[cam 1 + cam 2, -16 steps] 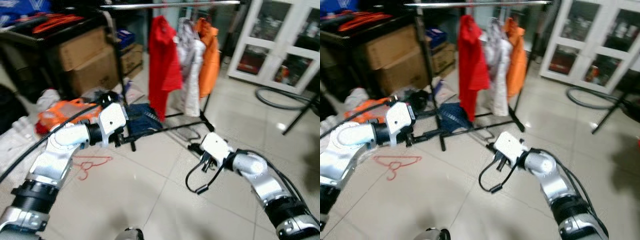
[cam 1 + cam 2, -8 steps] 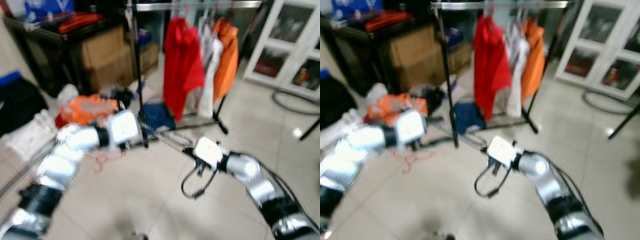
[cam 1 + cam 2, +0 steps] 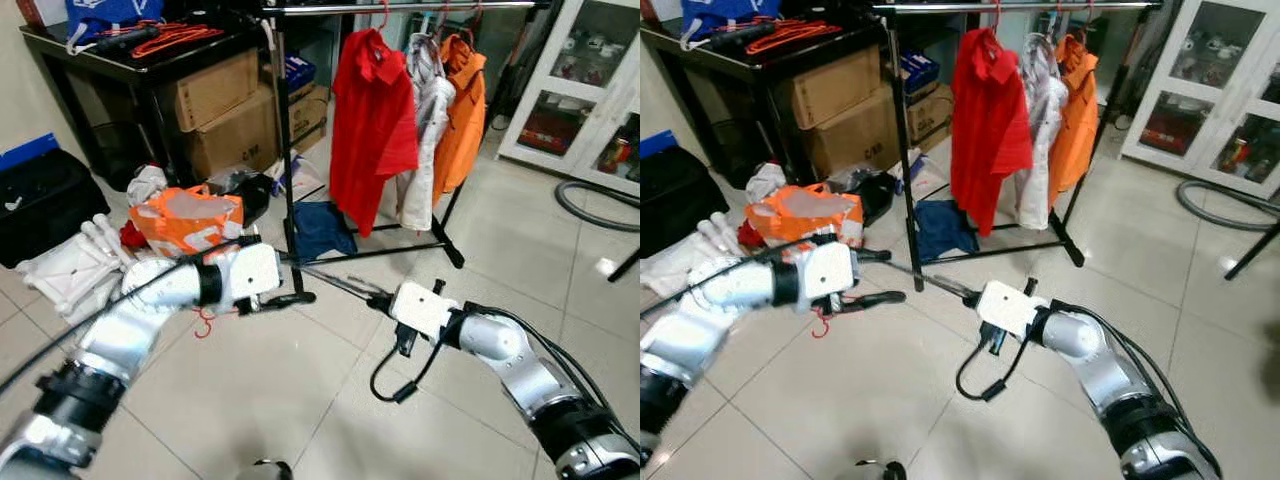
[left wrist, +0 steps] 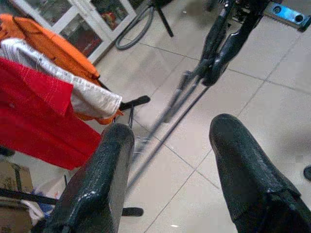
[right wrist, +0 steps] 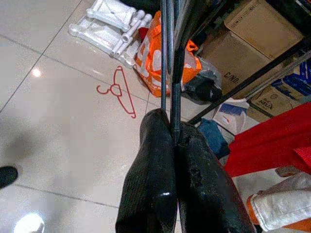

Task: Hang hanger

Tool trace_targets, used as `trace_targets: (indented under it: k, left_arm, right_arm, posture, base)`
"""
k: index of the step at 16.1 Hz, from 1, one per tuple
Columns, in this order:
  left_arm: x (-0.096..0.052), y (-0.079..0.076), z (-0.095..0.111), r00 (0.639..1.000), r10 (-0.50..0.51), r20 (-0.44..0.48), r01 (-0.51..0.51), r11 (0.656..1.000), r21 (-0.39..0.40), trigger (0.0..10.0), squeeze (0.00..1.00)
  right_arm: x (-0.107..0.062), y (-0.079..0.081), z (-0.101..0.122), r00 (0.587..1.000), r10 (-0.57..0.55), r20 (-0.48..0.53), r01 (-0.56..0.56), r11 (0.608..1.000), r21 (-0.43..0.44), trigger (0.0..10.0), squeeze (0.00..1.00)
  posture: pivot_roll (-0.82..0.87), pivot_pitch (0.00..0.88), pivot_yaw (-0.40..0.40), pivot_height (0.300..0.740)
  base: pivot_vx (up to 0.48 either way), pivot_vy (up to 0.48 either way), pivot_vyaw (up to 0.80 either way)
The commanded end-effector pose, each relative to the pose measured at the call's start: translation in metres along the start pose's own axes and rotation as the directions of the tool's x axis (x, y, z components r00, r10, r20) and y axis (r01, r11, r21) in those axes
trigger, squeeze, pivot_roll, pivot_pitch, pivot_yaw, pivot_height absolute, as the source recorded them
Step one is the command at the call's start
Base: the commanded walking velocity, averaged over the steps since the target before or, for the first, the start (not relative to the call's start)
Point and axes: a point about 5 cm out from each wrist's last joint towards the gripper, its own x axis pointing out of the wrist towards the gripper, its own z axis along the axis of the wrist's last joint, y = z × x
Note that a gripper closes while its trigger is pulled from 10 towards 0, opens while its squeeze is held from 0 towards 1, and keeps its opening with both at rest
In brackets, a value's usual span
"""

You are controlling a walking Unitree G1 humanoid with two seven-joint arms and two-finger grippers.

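Observation:
My right gripper (image 3: 380, 297) is shut on a thin grey metal hanger (image 5: 165, 58), whose wires run out past its fingertips toward my left arm as a slim rod (image 3: 335, 283). My left gripper (image 3: 288, 288) is open, its fingers (image 4: 97, 184) wide apart with the hanger's far end (image 4: 171, 110) between them. The black clothes rail (image 3: 400, 8) stands beyond both hands, with a red shirt (image 3: 372, 130), a white garment (image 3: 425, 150) and an orange one (image 3: 462, 110) hanging on it. A red hanger (image 5: 119, 94) lies on the floor tiles.
An orange bag (image 3: 185, 215), white packing (image 3: 70, 265) and a black case (image 3: 45, 205) lie on the left. Cardboard boxes (image 3: 215, 90) sit under a black table (image 3: 120, 60). A white glass cabinet (image 3: 590, 80) and a grey hose (image 3: 600, 205) are at the right.
The camera has swung and steadied, so the rack now sits further to the right. Both arms hold much the same pose, and the right gripper stays shut on the hanger.

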Motion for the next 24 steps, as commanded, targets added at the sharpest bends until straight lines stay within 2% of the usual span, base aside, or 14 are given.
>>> trace_targets:
  k: [1, 3, 9, 11, 14, 19, 22, 24]
  left_arm:
    - [-0.001, 0.004, 0.013, 0.999, -0.04, 0.016, 0.039, 0.998, 0.057, 10.0, 0.0]
    - [-0.003, 0.003, 0.019, 0.996, -0.088, 0.022, 0.086, 0.993, 0.077, 10.0, 0.0]
    - [0.002, -0.006, -0.004, 0.981, -0.184, -0.058, 0.187, 0.981, 0.046, 10.0, 0.0]
    - [0.002, -0.003, -0.009, 0.98, -0.185, -0.073, 0.188, 0.981, 0.037, 10.0, 0.0]
    - [0.005, 0.004, -0.012, 0.983, -0.162, -0.087, 0.168, 0.983, 0.067, 10.0, 0.0]
    - [0.009, 0.006, -0.025, 0.977, -0.178, -0.118, 0.186, 0.981, 0.059, 10.0, 0.0]
    - [0.008, 0.006, -0.028, 0.973, -0.204, -0.108, 0.207, 0.978, 0.017, 10.0, 0.0]
    - [0.005, 0.007, -0.027, 0.969, -0.244, -0.041, 0.241, 0.968, -0.063, 10.0, 0.0]
  right_arm:
    - [-0.002, -0.003, 0.005, 1.0, 0.0, 0.018, 0.001, 0.999, -0.048, 0.0, 0.0]
    - [-0.005, -0.002, 0.001, 1.0, 0.012, -0.004, -0.013, 0.997, -0.07, 0.0, 0.0]
    - [-0.005, -0.001, 0.011, 0.999, 0.034, 0.041, -0.031, 0.997, -0.076, 0.0, 0.0]
    - [-0.005, -0.001, 0.015, 0.997, 0.041, 0.06, -0.036, 0.996, -0.081, 0.0, 0.0]
    - [-0.002, 0.003, 0.028, 0.993, 0.07, 0.099, -0.061, 0.994, -0.086, 0.0, 0.0]
    - [0.004, 0.019, 0.041, 0.98, 0.147, 0.137, -0.136, 0.987, -0.086, 0.0, 0.0]
    - [0.002, 0.022, 0.039, 0.975, 0.197, 0.107, -0.187, 0.978, -0.094, 0.0, 0.0]
    - [-0.002, 0.024, 0.036, 0.966, 0.251, 0.068, -0.244, 0.964, -0.102, 0.0, 0.0]
  posture:
    - [-0.1, 0.0, 0.021, 0.74]
    - [-0.1, 0.0, 0.021, 0.74]
    - [-0.12, 0.0, 0.023, 0.74]
    - [-0.12, 0.0, 0.023, 0.74]
    - [-0.12, 0.0, 0.033, 0.74]
    - [-0.12, 0.0, 0.037, 0.74]
    - [-0.12, 0.0, 0.043, 0.74]
    - [-0.12, 0.0, 0.052, 0.74]
  base:
    - [0.0, 0.0, 0.0]
    - [0.0, 0.0, 0.0]
    - [0.0, 0.0, 0.0]
    - [0.0, 0.0, 0.0]
    - [0.0, 0.0, 0.0]
    - [0.0, 0.0, 0.0]
    - [0.0, 0.0, 0.0]
    - [0.0, 0.0, 0.0]
